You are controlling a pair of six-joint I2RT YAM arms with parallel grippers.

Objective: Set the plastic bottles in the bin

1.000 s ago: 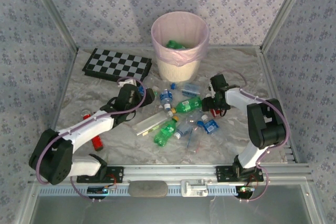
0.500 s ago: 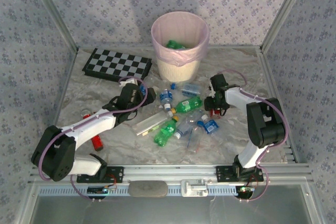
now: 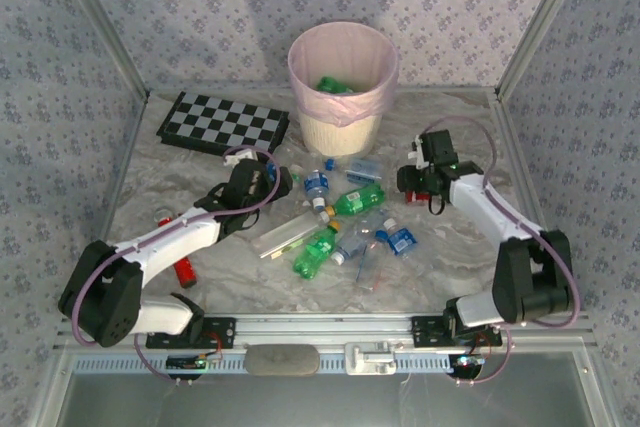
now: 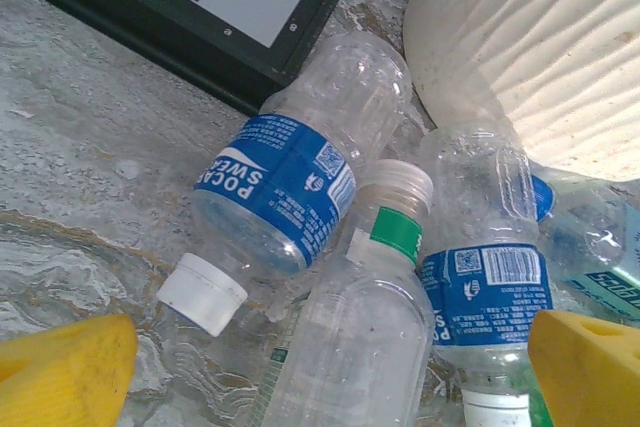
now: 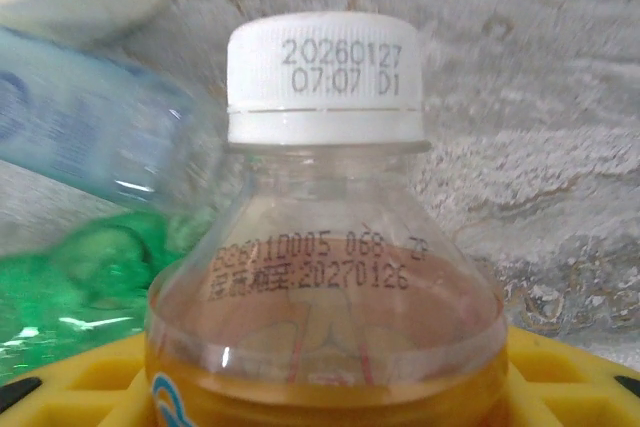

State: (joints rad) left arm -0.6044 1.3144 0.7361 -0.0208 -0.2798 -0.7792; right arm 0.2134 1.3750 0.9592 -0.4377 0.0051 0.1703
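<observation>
So the left arm is stretched out low, angled in toward the middle, and the left hand is gaping wide, yellow fingers far apart. The right arm reaches forward and inward, its right hand pinched on a white-capped bottle.

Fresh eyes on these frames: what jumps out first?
A heap of clear and green bottles litters the middle of the table, in front of the pink-lined bin at the back. On the right side, the right hand grips a white-capped orange bottle.
</observation>
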